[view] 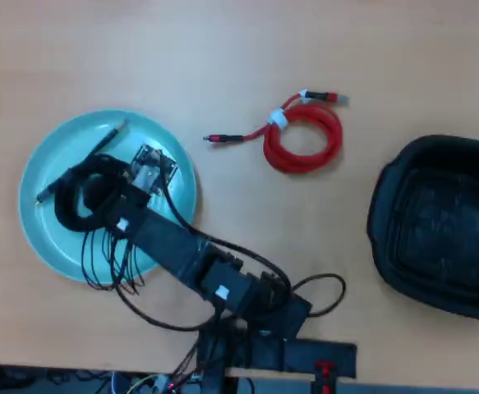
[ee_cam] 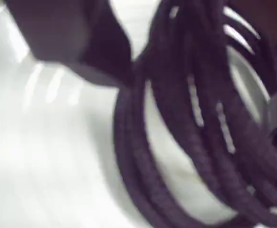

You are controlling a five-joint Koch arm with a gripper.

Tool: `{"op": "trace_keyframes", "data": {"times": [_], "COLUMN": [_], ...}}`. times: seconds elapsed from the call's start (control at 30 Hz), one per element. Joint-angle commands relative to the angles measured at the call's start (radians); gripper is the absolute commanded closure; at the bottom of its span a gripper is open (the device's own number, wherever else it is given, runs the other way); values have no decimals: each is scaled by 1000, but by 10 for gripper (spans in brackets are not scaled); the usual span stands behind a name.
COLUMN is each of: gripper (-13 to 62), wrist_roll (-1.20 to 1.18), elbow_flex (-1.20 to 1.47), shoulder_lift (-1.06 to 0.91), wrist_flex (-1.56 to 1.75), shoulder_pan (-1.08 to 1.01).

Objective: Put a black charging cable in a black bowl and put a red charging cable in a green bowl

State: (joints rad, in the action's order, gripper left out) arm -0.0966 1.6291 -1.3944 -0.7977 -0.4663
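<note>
The black charging cable [view: 79, 197] lies coiled on the green bowl [view: 50, 238] at the left of the overhead view, one plug end pointing up toward the rim. My gripper [view: 110, 199] is down at the coil's right side. The wrist view is blurred: one dark jaw comes in from the upper left and meets the black charging cable [ee_cam: 186, 123] over the pale green bowl [ee_cam: 43, 156]; the second jaw shows as a dark shape at the upper right corner. The red charging cable [view: 303, 135] rests on the table, right of centre. The black bowl [view: 387, 205] stands at the far right.
The arm's base [view: 264, 328] and its loose thin black wires [view: 116, 271] occupy the table's front edge and trail over the dish's lower rim. Bare wooden tabletop [view: 223, 57] stretches along the back and between the dish and the red coil.
</note>
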Motion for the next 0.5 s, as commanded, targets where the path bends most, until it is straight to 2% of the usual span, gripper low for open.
{"op": "trace_keyframes", "data": {"times": [0.0,0.23,0.47], "gripper": [30,22,18], "wrist_roll": [11,6,-115], "elbow_flex": [-534,-543,-541], "shoulder_lift": [-25,-137,-196], "wrist_flex": [63,-318,-649], "shoulder_pan": [-29,-78,-132]}}
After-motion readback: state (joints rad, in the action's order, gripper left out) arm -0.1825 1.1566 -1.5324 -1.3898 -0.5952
